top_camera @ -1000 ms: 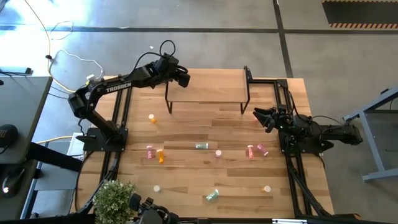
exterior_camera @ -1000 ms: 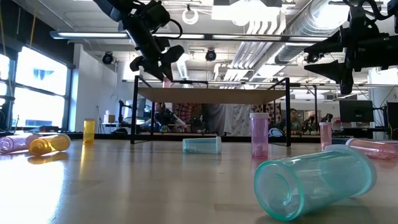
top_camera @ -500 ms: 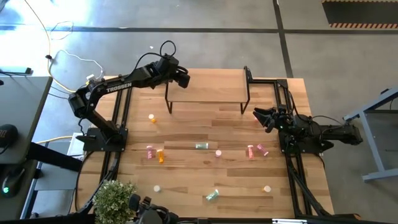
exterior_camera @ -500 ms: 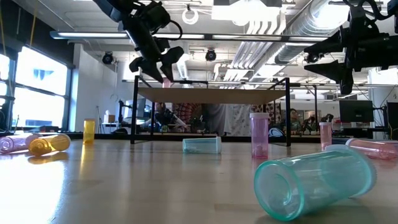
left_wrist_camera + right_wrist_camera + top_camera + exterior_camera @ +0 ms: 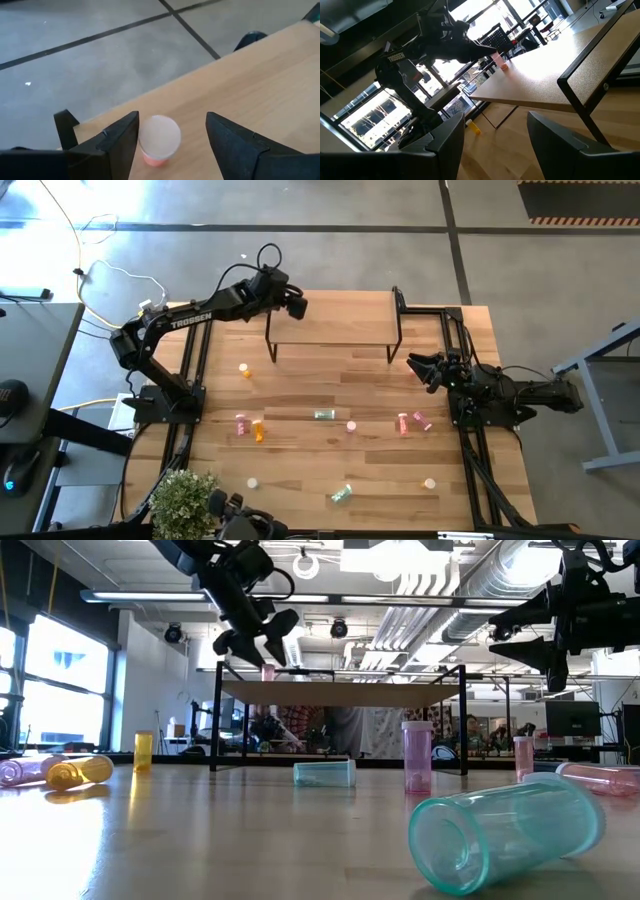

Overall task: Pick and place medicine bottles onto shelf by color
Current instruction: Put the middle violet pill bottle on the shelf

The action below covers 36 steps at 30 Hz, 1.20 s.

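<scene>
The left gripper (image 5: pixel 170 135) hangs over the shelf's (image 5: pixel 335 330) left end, near its far corner. Its fingers (image 5: pixel 112 142) stand apart on either side of a pink bottle (image 5: pixel 159 140), with a gap showing on the right side, so the bottle is released. That bottle stands upright on the shelf board close to the left edge, light cap up; in the low view it shows as a small pink shape (image 5: pixel 267 672) just under the gripper (image 5: pixel 255 640).

The right gripper (image 5: pixel 418 369) waits above the table (image 5: pixel 300 480) by the right edge, just off the shelf's near right leg. Its fingers (image 5: pixel 445 145) are spread and hold nothing.

The shelf stands at the table's far edge, about midway between the arms. The other bottles are on the table in front of it:
- an orange bottle (image 5: pixel 245 369) stands alone towards the left edge, near the shelf's left legs;
- a pink one (image 5: pixel 240 422) and an orange one (image 5: pixel 259 430) lie side by side farther forward on the left;
- a teal bottle (image 5: pixel 324 415) lies near the middle, with a pink one (image 5: pixel 351 426) standing just to its right;
- two pink bottles (image 5: pixel 403 423) (image 5: pixel 422 421) sit close together towards the right edge;
- a second teal bottle (image 5: pixel 342 494) lies tilted near the front edge;
- a light cap-up bottle (image 5: pixel 254 482) stands near the front left and another (image 5: pixel 430 483) near the front right; their colours cannot be told from above.

A potted plant (image 5: pixel 185 498) sits at the front left corner.
</scene>
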Tool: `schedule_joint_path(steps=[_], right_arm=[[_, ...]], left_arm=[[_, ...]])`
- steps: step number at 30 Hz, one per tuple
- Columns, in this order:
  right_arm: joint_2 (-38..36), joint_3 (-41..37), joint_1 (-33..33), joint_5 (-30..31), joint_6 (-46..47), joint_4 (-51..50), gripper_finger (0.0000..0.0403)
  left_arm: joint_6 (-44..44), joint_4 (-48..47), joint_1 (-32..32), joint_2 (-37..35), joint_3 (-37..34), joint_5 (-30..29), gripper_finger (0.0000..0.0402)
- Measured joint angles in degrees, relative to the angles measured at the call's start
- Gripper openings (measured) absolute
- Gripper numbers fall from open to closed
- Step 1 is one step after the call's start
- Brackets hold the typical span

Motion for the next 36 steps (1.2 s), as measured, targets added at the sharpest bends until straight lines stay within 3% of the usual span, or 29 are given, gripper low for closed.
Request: schedule_joint_path(steps=[10, 17, 22, 29, 36], right_arm=[[0.0, 1.1, 0.0, -0.2, -0.5, 2.4, 0.0206], [0.0, 6.0, 0.0, -3.9, -5.4, 1.6, 0.0206], [2.0, 11.8, 0.0, -5.8, -8.2, -3.1, 0.0206], [10.8, 22.9, 0.0, -10.6, -10.7, -14.4, 0.0206], [20.6, 33.1, 0.0, -17.6, -10.7, -28.7, 0.0206]], left_arm=[[0.7, 0.3, 0.8, -5.8, 0.0, -1.3, 0.0219], [1.4, 0.3, -1.7, -12.2, 0.0, 8.4, 0.0218], [3.8, 0.0, -8.4, -16.0, 0.0, 10.9, 0.0218], [-0.6, 0.6, -19.5, -17.4, -2.8, 8.1, 0.0218], [-6.9, 8.7, -29.6, -17.4, -8.4, 4.3, 0.0218]])
